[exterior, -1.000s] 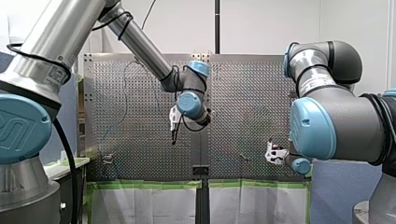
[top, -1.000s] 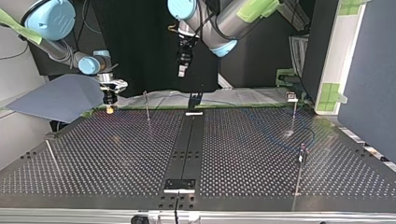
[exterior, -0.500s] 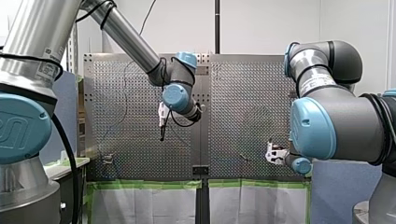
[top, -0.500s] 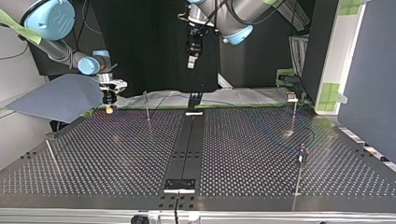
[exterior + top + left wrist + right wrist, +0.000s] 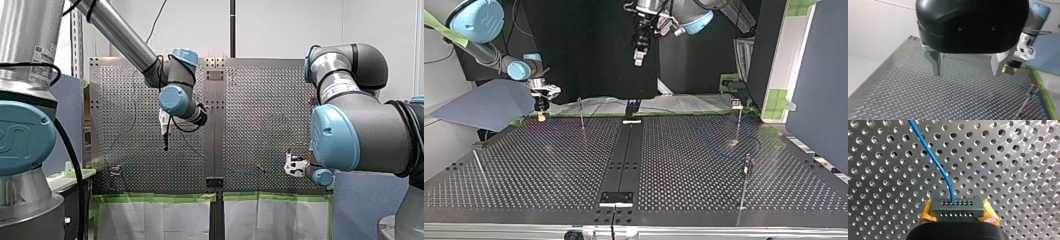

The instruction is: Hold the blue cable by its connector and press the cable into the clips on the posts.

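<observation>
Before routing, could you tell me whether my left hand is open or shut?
Open: in my left hand the fingers stand apart, nothing between them.

The left arm (image 5: pixel 120 35) extends from the front view's left toward the middle, wrist bent downward. The left end effector (image 5: pixel 966 73) is held out in front of the upright panel, its metal fingers (image 5: pixel 934 62) pointing toward the panel and spread apart with nothing between them. The right arm (image 5: pixel 360 130) is folded. The right end effector (image 5: pixel 957 213) sits low, its yellow pads (image 5: pixel 926 213) clamped on the connector (image 5: pixel 956 206).
</observation>
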Tool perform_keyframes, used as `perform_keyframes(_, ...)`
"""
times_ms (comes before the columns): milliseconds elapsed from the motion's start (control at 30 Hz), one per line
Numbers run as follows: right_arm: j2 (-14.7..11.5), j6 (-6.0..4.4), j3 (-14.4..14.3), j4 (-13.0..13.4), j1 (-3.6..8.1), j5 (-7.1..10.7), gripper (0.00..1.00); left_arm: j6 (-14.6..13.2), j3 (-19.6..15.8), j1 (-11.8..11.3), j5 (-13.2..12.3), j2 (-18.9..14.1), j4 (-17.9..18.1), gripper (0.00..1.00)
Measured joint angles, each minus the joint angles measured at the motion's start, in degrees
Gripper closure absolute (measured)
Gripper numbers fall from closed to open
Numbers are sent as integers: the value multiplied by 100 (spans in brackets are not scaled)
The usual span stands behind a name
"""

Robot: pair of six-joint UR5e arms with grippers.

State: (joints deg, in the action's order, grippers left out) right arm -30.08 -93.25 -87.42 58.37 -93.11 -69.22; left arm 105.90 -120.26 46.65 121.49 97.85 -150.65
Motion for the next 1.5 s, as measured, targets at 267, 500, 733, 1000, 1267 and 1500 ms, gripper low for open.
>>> perform_keyframes(267,-39,45,2,-45,-7,8,100,149,-439,-80,26,-437,433,0)
perform_keyframes(500,-322,139,-14,-315,-21,37,100,127,-800,-140,26,-799,795,0)
perform_keyframes(733,-654,139,-181,-529,-75,44,100,109,-1141,-158,24,-1131,1136,0)
perform_keyframes(1000,-1037,-1,-286,-759,-229,-240,100,94,-1525,-136,-9,-1210,1517,0)
perform_keyframes(1267,-1423,-52,-331,-1137,-350,-439,100,100,-1873,-90,-92,-1044,1654,0)
perform_keyframes(1500,-1789,-285,-556,-1322,-597,-518,100,8,-1932,-90,-359,-775,1731,0)
